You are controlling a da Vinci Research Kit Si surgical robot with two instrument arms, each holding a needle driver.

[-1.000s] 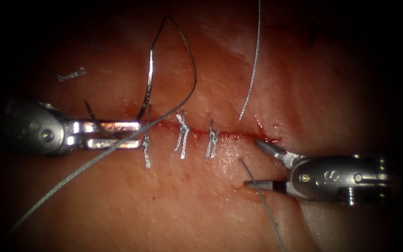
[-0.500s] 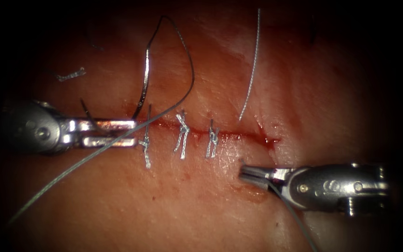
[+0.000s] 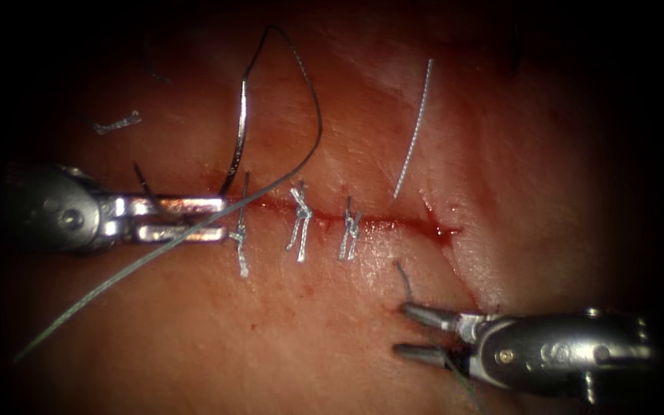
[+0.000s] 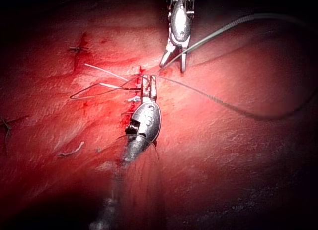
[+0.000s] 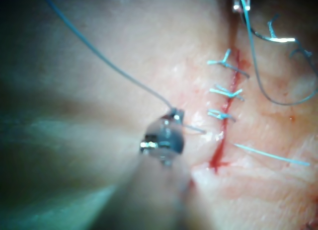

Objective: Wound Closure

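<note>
The left tool had its fingers clamped on the needle near its lower end, above the cut, while the right tool had released the thread, fingers apart.

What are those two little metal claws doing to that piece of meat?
They are sewing a cut in the tissue closed, as practice. Three knotted stitches already cross the cut. The left tool sits at the cut's left end with its fingers shut on the curved needle near one end; the rest of the needle arcs up free above the tissue. The right tool sits below the cut's right end with its fingers open, holding nothing, beside a short thread end sticking up.
</note>
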